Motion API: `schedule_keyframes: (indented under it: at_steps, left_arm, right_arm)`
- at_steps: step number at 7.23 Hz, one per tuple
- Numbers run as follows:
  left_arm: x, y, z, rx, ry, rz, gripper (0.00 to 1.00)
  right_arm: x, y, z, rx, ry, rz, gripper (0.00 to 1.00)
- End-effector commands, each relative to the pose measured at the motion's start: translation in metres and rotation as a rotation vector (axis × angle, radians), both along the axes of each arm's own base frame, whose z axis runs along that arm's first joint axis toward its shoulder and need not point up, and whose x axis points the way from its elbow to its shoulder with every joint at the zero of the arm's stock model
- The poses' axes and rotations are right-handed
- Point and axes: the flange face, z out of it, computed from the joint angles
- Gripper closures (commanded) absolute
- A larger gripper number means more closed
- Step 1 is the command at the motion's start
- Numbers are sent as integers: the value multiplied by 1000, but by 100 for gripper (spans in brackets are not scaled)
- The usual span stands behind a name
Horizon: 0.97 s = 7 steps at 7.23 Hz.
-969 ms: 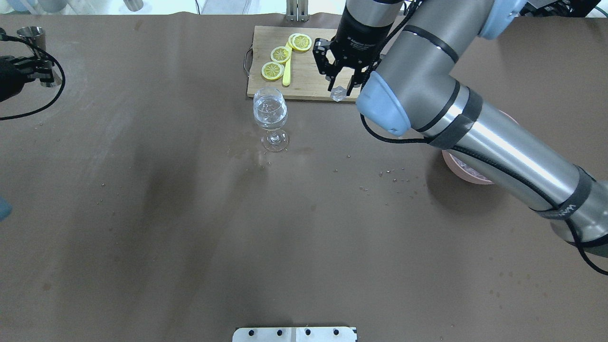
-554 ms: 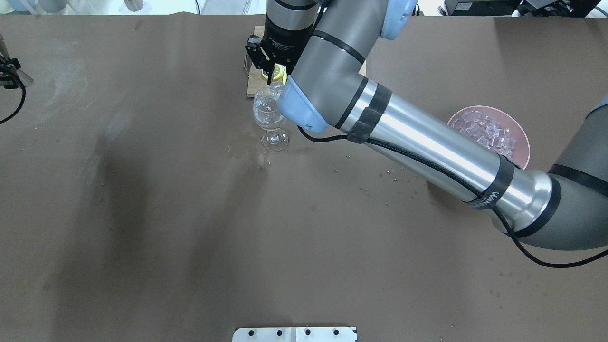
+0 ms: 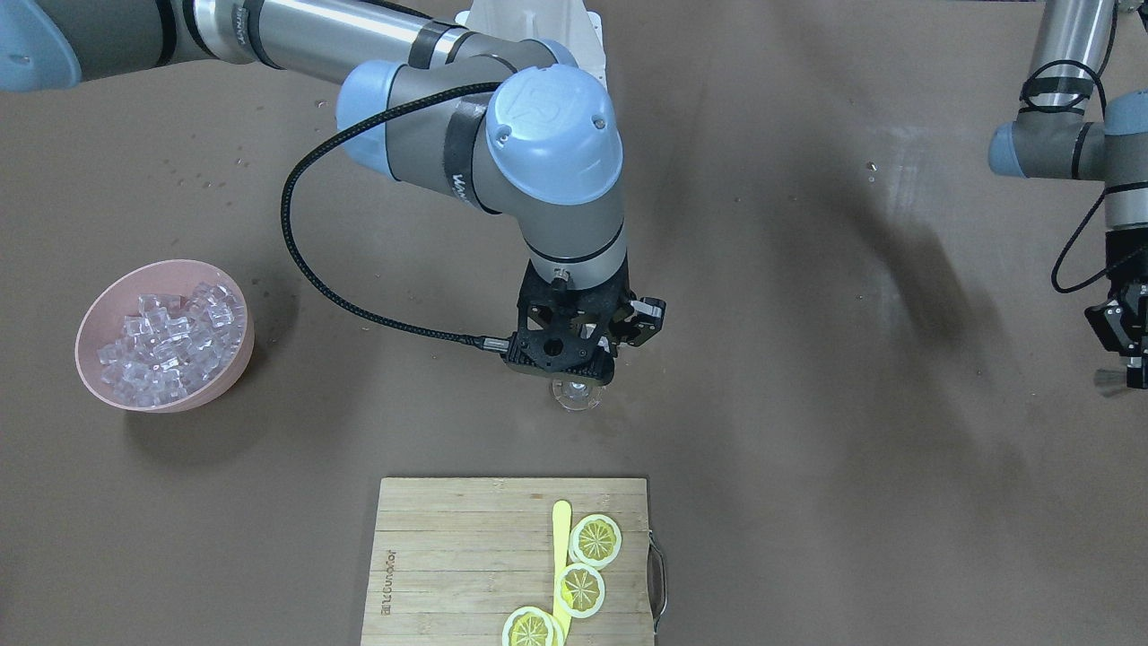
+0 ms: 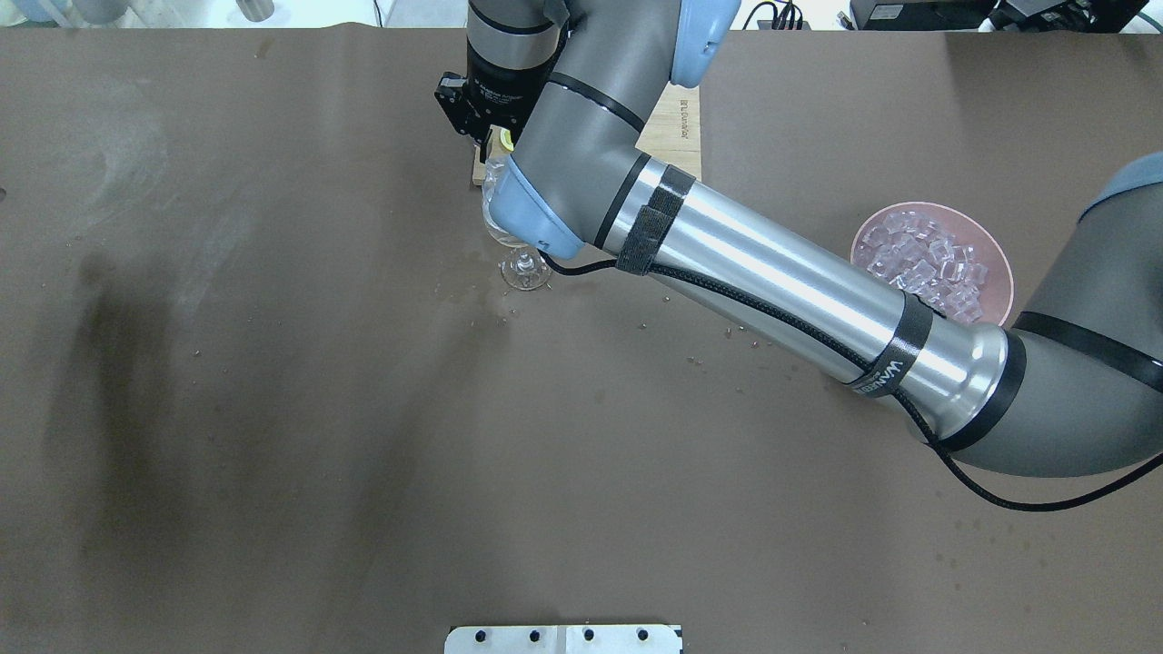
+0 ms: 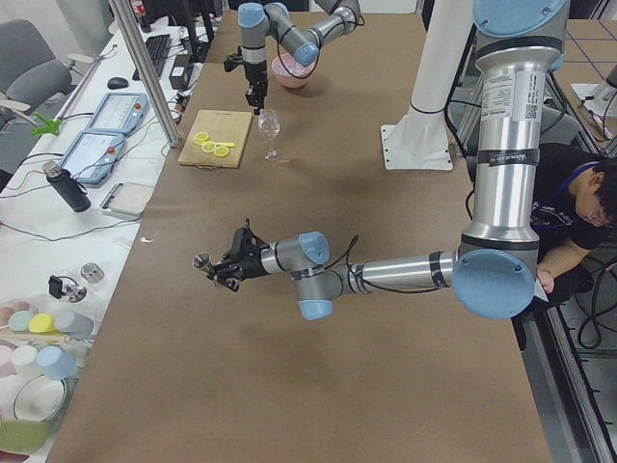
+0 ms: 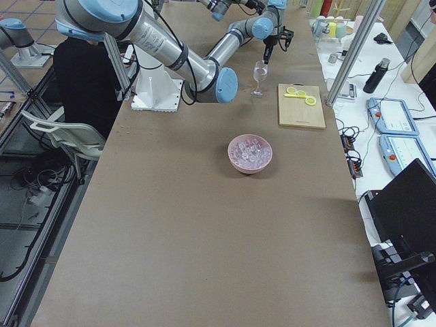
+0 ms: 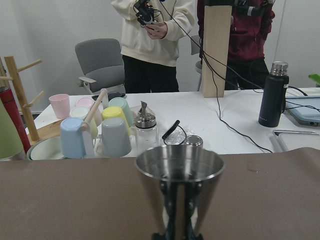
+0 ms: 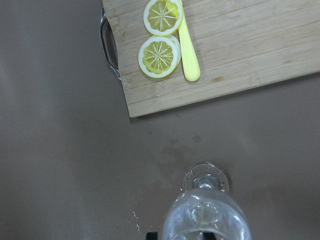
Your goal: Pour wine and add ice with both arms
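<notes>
My right gripper [image 3: 580, 361] hangs straight above the wine glass [image 4: 525, 271], fingers pointing down at its rim. My own arm and the camera mount hide the fingertips, so I cannot tell whether they still hold an ice cube. The right wrist view looks down into the glass [image 8: 206, 217], where clear contents glint. The ice [image 4: 922, 254] is heaped in a pink bowl [image 4: 998, 289] at the right. My left gripper [image 3: 1126, 363] is far off to the side, shut on a steel measuring cup [image 7: 180, 172] held up in the air.
A wooden cutting board [image 3: 448, 556] with lemon slices [image 3: 596, 538] and a yellow knife [image 3: 560, 529] lies just beyond the glass. Crumbs and wet spots dot the brown table cover [image 4: 273, 409]. Cups and bottles stand on a side table [image 7: 100, 125].
My right arm swung left from over the cutting board, where it held an ice cube, to directly above the wine glass. My left gripper with the steel cup left the overhead view.
</notes>
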Motion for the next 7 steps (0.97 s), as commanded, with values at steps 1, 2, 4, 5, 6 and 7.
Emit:
schedule_keyframes:
  at_steps: [1,2,4,5,6,7]
  left_arm:
    - [0,5,17,-22,-22,-14,98]
    - [-1,5,22,-20,2,-88,98]
    - [21,19,16,47,57,-110,98]
    - [28,23,14,56,61,-97,98]
    - [29,23,14,58,64,-93,98]
    - [35,24,18,52,53,-81,98]
  right_arm:
    - [4,1,-5,4,-13,-2,100]
    - [10,1,-8,10,-22,-7,100]
    - [20,4,2,19,-36,-22,0]
    - [26,6,6,26,-41,-20,0]
    - [28,8,8,28,-43,-20,0]
    - [36,1,8,21,-37,-7,0]
